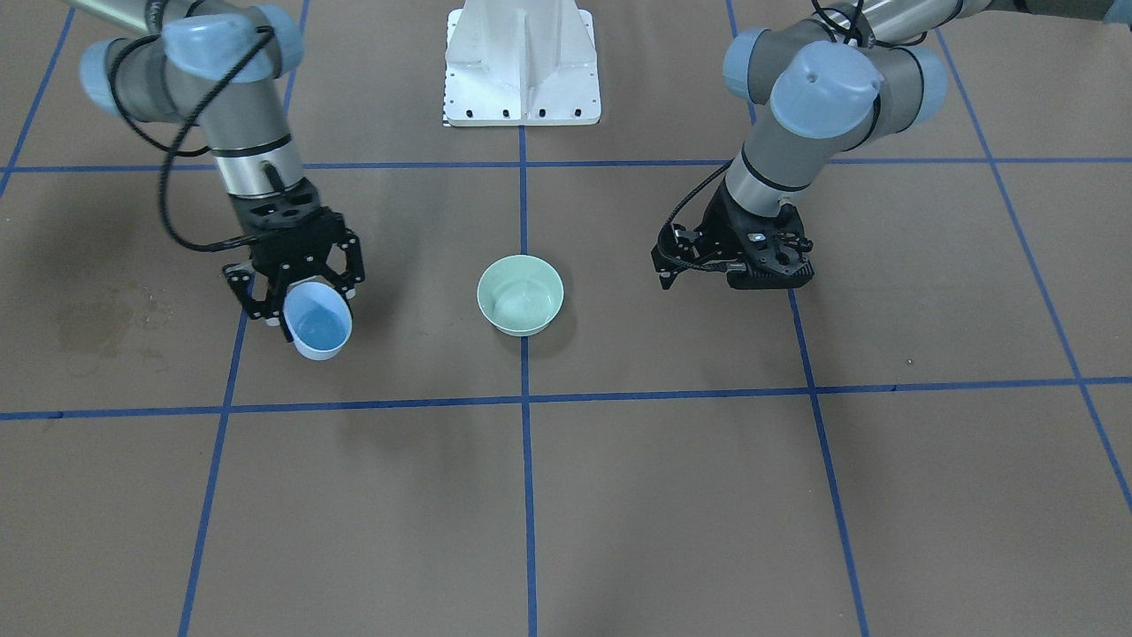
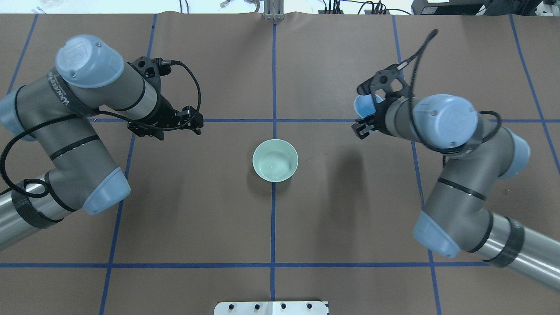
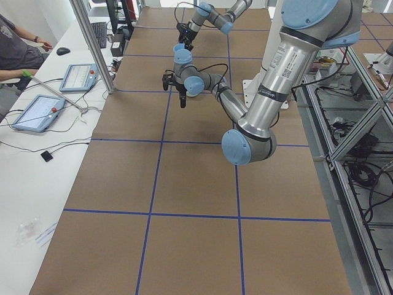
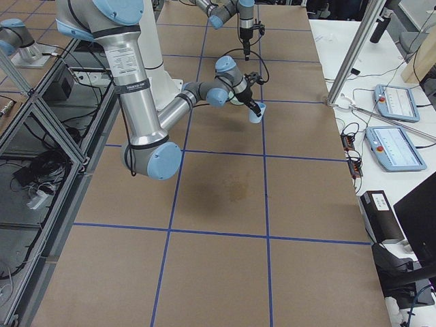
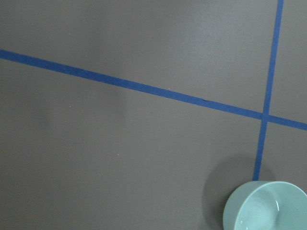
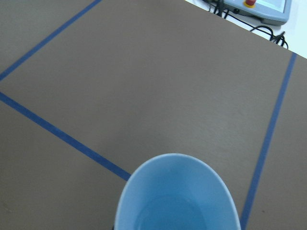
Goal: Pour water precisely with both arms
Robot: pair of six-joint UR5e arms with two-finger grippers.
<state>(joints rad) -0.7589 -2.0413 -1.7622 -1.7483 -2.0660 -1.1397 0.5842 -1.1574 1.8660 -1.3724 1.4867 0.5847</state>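
Observation:
My right gripper (image 1: 305, 301) is shut on a pale blue cup (image 1: 318, 326), held tilted above the table. The water (image 1: 320, 334) shows as a darker pool in the cup, and also in the right wrist view (image 6: 177, 215). In the overhead view the cup (image 2: 361, 106) peeks out beside the right gripper (image 2: 367, 114). A mint-green bowl (image 1: 497, 305) stands at the table's middle, between both arms; it also shows in the overhead view (image 2: 260, 154) and low right in the left wrist view (image 5: 249, 211). My left gripper (image 1: 665, 264) hovers beside the bowl, empty, its fingers apart.
The white pedestal (image 1: 522, 62) stands at the robot's side of the table. A dark wet stain (image 1: 97, 323) marks the brown paper left of the cup in the front view. Blue tape lines grid the table. Tablets (image 3: 37, 110) and a seated person (image 3: 12, 43) are on the operators' side.

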